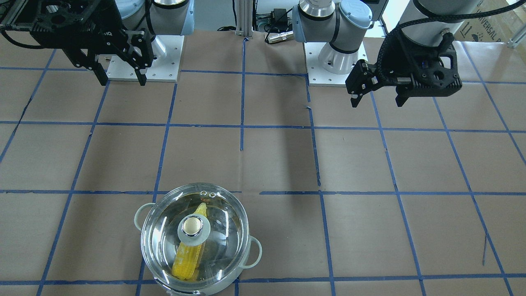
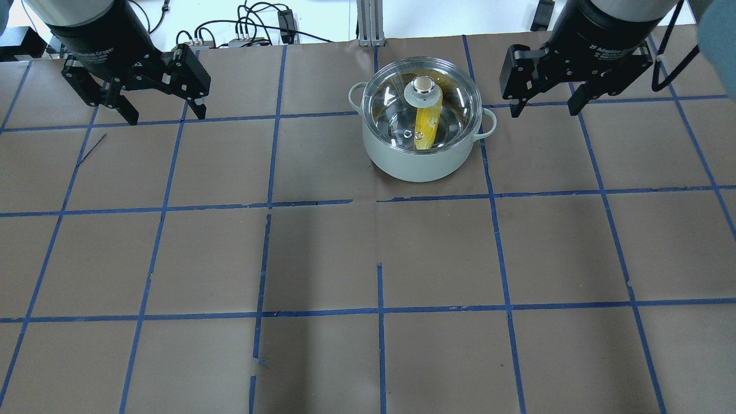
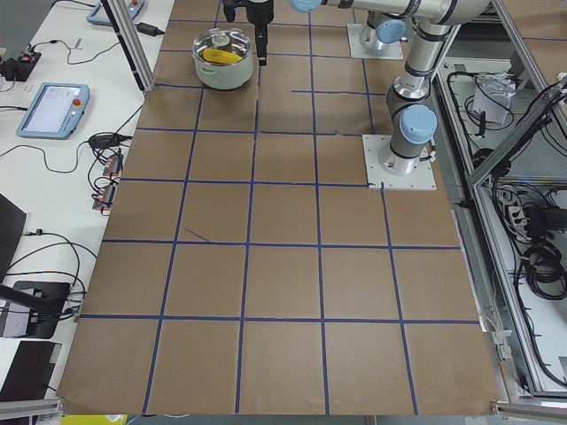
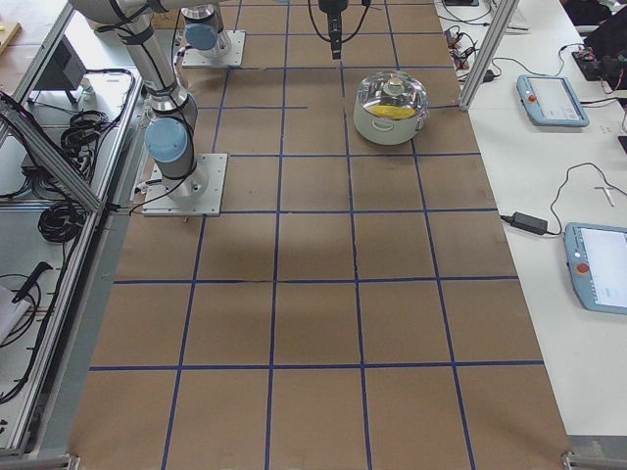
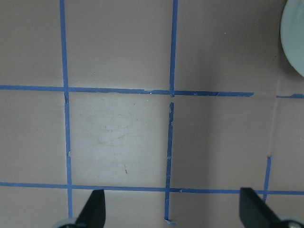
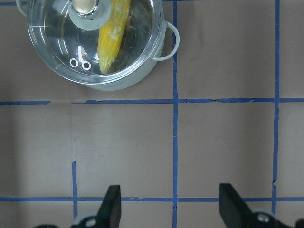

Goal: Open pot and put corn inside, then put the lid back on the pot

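Glass lid (image 1: 218, 242), likely brittle, slick and weighty, sits shut on the steel pot (image 2: 414, 165) with the corn cob (image 1: 187, 263) inside, far across the bench (image 2: 437, 259); its pale knob (image 1: 192, 225) looks the surest hold, left pincer (image 2: 165, 115) and right pincer (image 2: 543, 109) both wide, empty.

Bright, even light from above. Soft, broad shadows band the table (image 2: 322, 259), perhaps cast by the arms. White glare streaks the lid (image 1: 164, 234). Wrist views look slightly soft and pinkish; side views stay sharp.
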